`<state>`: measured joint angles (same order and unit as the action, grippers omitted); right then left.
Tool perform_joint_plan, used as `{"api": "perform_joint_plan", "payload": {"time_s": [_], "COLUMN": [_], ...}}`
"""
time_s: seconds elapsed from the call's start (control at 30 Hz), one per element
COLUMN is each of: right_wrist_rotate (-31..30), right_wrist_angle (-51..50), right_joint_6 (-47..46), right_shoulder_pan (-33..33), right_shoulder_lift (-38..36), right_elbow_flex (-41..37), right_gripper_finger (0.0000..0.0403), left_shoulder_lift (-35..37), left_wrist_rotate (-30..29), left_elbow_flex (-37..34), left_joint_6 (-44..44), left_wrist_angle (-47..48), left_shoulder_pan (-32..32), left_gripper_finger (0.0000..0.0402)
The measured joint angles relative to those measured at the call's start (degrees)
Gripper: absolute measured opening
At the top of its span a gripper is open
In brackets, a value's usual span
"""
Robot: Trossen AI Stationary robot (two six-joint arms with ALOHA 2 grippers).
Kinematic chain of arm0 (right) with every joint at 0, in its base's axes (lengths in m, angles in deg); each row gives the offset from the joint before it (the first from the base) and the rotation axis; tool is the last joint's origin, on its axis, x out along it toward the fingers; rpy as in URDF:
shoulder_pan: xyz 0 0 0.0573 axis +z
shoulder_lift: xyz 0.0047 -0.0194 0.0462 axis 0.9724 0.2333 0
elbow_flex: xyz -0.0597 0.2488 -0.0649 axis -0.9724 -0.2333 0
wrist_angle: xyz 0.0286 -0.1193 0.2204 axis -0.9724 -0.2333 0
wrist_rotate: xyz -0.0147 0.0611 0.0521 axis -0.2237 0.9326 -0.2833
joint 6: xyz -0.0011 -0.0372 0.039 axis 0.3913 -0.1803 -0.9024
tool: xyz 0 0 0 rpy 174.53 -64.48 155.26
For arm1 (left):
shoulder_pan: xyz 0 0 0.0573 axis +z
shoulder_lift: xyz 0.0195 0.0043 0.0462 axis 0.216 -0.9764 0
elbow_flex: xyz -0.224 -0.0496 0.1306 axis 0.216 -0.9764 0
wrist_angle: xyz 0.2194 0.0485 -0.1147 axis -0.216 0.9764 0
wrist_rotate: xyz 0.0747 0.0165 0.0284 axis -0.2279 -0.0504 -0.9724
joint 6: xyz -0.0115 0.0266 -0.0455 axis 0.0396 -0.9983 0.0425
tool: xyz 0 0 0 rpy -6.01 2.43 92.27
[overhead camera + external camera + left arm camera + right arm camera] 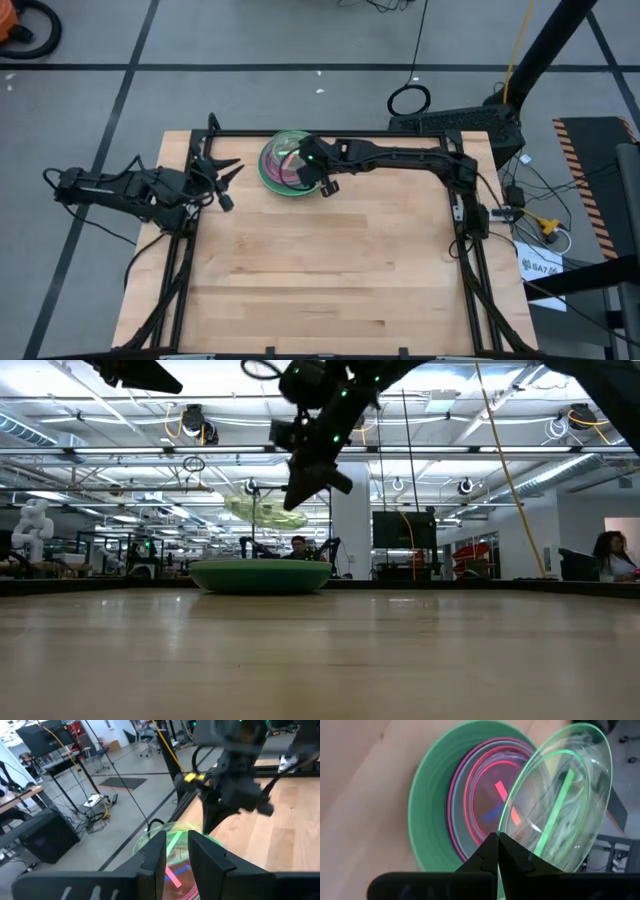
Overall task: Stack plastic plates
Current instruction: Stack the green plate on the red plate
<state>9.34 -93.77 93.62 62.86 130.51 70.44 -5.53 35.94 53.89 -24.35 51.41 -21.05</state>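
My right gripper (497, 842) is clamped shut on the rim of the lime plate (560, 795), held tilted directly above the stack (285, 165) at the table's (330, 270) far edge. My left gripper (225, 185) waits partly open beside the stack, holding nothing.

The stack of plates (281, 170) sits upper centre in the overhead frame, near the table's (330, 280) far edge. The right gripper (322, 178) hangs over the stack's right side, holding a clear plate (560, 795) tilted above it. The left gripper (228, 185) waits at frame left, beside the table's edge.
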Motion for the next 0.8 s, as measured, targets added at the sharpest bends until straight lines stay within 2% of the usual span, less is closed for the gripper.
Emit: {"api": "perform_joint_plan", "payload": {"time_s": [0.37, 0.6, 0.8], "right_wrist_rotate": [0.1, 3.3, 4.7], "right_wrist_angle": [0.0, 1.3, 2.2], "right_joint_6": [6.3, 7.5, 7.2], "right_shoulder_pan": [-2.3, -2.8, -2.8], "right_shoulder_lift": [8.3, 8.4, 8.4], "right_elbow_flex": [3.1, 3.1, 3.1], "right_gripper_finger": [0.0, 0.0004, 0.0031], "left_shoulder_lift": [0.0, -0.1, -0.1], "left_wrist_rotate": [0.0, 0.0, 0.0], "left_elbow_flex": [0.0, 0.0, 0.0], "left_joint_6": [5.0, 8.1, 10.2], "left_wrist_angle": [1.7, 2.9, 2.9], "left_shoulder_pan": [0.0, 0.0, 0.0], "left_gripper_finger": [0.0088, 0.0088, 0.0088]}}
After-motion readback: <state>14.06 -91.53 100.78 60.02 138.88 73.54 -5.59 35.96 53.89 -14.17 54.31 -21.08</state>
